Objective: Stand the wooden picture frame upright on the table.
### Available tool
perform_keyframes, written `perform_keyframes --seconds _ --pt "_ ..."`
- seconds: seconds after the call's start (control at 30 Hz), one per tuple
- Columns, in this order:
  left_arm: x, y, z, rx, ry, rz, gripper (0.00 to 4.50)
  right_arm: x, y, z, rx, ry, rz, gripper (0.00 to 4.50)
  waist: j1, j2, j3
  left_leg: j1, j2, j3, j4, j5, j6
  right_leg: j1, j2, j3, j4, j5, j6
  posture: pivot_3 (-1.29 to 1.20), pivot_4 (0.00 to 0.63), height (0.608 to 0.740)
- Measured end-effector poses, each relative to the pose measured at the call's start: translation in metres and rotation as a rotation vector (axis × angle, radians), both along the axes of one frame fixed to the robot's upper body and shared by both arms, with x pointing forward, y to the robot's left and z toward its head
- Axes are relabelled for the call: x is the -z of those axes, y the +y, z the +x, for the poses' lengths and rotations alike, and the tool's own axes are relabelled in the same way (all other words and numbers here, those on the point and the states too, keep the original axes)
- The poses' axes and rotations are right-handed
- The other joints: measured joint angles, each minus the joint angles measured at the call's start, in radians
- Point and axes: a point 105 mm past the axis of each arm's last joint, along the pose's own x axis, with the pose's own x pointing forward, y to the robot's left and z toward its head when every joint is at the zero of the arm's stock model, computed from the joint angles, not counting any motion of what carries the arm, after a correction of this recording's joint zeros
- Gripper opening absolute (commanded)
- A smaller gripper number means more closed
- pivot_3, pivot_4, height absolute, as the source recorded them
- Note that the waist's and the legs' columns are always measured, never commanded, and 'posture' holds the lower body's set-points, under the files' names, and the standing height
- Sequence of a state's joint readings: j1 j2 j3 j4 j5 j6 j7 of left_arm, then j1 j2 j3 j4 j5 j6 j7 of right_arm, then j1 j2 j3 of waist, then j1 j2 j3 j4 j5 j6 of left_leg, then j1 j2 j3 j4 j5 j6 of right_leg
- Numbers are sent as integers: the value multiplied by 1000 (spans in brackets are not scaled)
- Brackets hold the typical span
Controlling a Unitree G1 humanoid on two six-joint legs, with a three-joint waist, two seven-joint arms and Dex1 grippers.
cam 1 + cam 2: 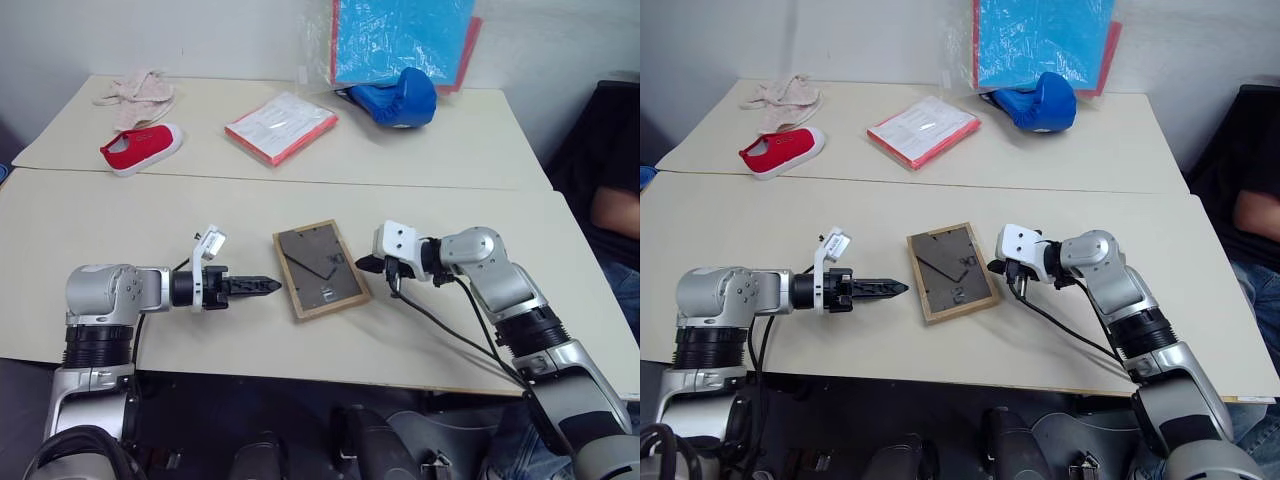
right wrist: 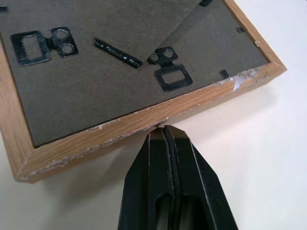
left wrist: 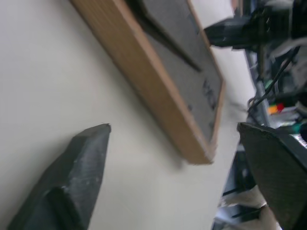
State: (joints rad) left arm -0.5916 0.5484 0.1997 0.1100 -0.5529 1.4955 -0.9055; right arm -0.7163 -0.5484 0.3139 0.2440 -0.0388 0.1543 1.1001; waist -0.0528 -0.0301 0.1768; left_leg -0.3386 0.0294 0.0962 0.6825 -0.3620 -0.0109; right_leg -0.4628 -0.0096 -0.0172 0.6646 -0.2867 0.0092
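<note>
Between both grippers, the wooden picture frame [image 1: 319, 268] lies flat.

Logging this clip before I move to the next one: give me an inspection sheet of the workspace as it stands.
Surface: cream table, a second table butted against its far edge.
Job's things: wooden picture frame lying flat, back panel up, stand flap folded down; not yet upright.
Clutter: red shoe, beige cloth, red-edged white packet, blue boxing glove, blue sheet against the wall, all on the far table.
Grippers: left gripper jaws open, off the frame's edge; right gripper jaws shut, tip at the frame's opposite edge.
Cables: black cable trailing from the right wrist across the table.
Surroundings: a person's arm at the right.
</note>
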Motion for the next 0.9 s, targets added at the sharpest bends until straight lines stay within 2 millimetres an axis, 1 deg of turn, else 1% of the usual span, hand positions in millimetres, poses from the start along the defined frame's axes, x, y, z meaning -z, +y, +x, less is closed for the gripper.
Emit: perform_keyframes --seconds 0.13,0.3,0.5,0.57,0.6,0.77,0.8,0.83,0.9 --pt "4 -8 -3 3 27 29 4474 1 2 -4 -12 -1 -4 0 1 0 0 2 0 0 0 0 -1 1 0 0 -1 0 0 0 150 740" --pt "9 -25 -1 17 34 6 4474 3 5 -7 -11 18 0 0 18 5 -6 3 -1 0 0 0 0 4 -1 0 -2 0 0 0 150 740" --pt "10 -35 3 17 48 -4 4474 5 1 -6 26 30 -4 0 29 7 -11 5 -1 -2 0 -1 1 8 -1 -1 -4 0 0 0 150 740" --pt "10 -38 6 1 70 -31 4075 5 -1 -5 39 30 -6 0 31 7 -11 7 -1 -3 0 -1 1 11 -1 -1 -5 0 0 0 150 740" --pt "11 -38 7 -6 78 -32 3886 4 -1 -5 41 25 -7 0 30 7 -11 8 -1 -3 0 -2 1 11 -1 -1 -6 0 0 0 150 740" --pt "12 -33 5 -14 78 -15 3886 7 -5 -12 15 9 -49 0 25 7 -11 8 -1 -3 -1 -2 0 11 0 -1 -6 0 0 0 150 740" --pt "13 -30 0 0 69 10 3886 6 -4 -16 -11 7 -65 0 24 7 -11 8 0 -3 -1 -2 0 11 0 -2 -6 0 0 0 150 740" --pt "15 -26 -7 26 62 45 3886 5 -7 -21 -42 9 -96 0 20 7 -11 8 0 -3 -1 -3 -1 11 0 -1 -6 0 0 0 150 740" --pt "16 -20 -15 48 60 75 3886 4 -14 -27 -59 19 -131 0 16 7 -11 9 0 -3 -2 -3 -2 11 1 -1 -6 0 0 0 150 740"
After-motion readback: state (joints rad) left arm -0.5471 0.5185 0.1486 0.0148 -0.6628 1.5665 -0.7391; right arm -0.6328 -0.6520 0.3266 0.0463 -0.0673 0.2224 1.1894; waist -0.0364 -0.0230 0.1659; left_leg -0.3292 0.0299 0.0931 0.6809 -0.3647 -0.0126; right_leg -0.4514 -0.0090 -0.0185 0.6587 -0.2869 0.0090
